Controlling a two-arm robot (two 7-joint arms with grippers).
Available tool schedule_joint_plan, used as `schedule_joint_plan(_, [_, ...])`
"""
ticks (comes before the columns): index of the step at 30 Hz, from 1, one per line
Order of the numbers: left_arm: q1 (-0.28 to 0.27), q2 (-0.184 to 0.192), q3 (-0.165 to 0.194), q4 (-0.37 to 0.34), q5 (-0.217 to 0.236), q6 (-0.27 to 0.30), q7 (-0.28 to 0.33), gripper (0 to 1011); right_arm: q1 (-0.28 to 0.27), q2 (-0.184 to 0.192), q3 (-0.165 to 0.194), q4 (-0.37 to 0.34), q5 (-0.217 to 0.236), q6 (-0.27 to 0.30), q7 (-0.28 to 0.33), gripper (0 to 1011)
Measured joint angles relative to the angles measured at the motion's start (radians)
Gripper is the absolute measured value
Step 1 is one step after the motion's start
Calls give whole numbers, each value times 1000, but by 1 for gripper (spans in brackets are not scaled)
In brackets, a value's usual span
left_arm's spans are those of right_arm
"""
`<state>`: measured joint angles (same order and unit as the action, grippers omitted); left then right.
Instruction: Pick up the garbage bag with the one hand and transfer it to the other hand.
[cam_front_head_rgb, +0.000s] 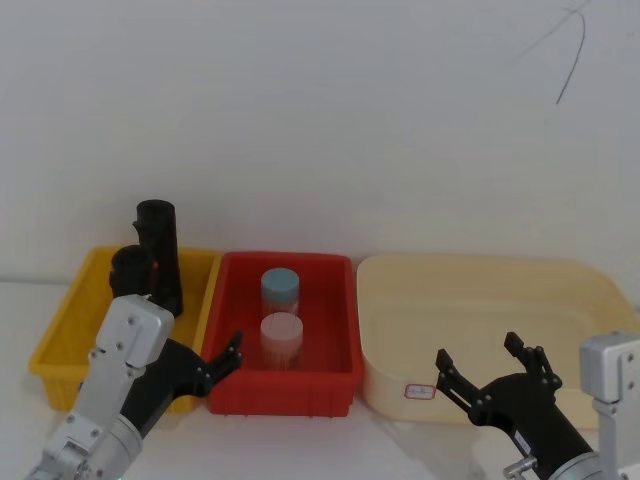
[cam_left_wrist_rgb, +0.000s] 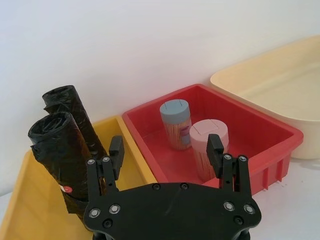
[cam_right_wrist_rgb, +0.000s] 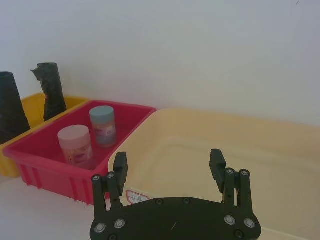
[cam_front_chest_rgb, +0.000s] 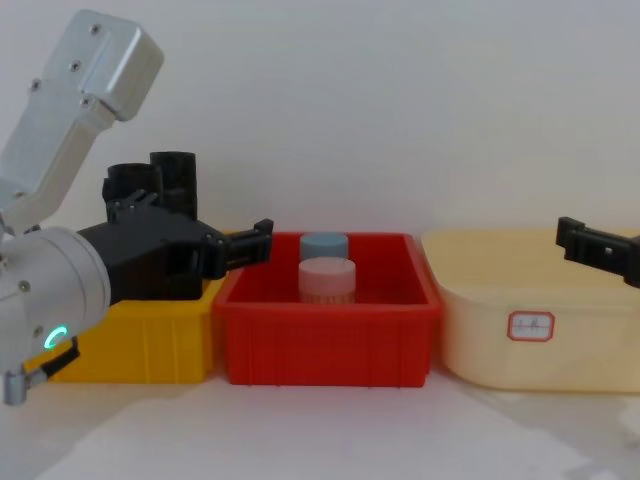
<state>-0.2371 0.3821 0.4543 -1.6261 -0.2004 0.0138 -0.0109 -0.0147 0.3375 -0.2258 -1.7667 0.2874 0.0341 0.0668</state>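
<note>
Two grippers we log splayed and empty, left gripper (cam_left_wrist_rgb: 165, 150) near the garbage bag (cam_left_wrist_rgb: 60, 150) upright in yellow bin (cam_front_head_rgb: 60, 335), right gripper (cam_front_head_rgb: 478, 355) before cream tub (cam_front_head_rgb: 480, 300), white tabletop (cam_front_head_rgb: 380, 440), plain white wall (cam_front_head_rgb: 350, 120) behind.

A thin dark line (cam_front_head_rgb: 572, 60) curves on the plain white wall (cam_front_head_rgb: 320, 120) behind the white counter (cam_front_chest_rgb: 330, 430).
</note>
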Motion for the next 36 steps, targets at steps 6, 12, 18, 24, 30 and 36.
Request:
schedule_joint_plan(6, [0, 0, 0, 0, 0, 0, 0, 1001, 0, 0, 0, 0, 0, 0, 0, 999])
schedule_joint_plan(12, [0, 0, 0, 0, 0, 0, 0, 1001, 0, 0, 0, 0, 0, 0, 0, 999])
schedule_joint_plan(18, [0, 0, 0, 0, 0, 0, 0, 1001, 0, 0, 0, 0, 0, 0, 0, 999])
schedule_joint_plan(24, [-1, 2, 0, 0, 7, -1, -1, 1001, 0, 0, 0, 0, 0, 0, 0, 999])
schedule_joint_plan(30, [6, 12, -6, -6, 25, 0, 7, 1001, 0, 0, 0, 0, 0, 0, 0, 1000])
schedule_joint_plan(36, [32, 24, -25, -26, 41, 8, 32, 1001, 0, 0, 0, 0, 0, 0, 0, 1000])
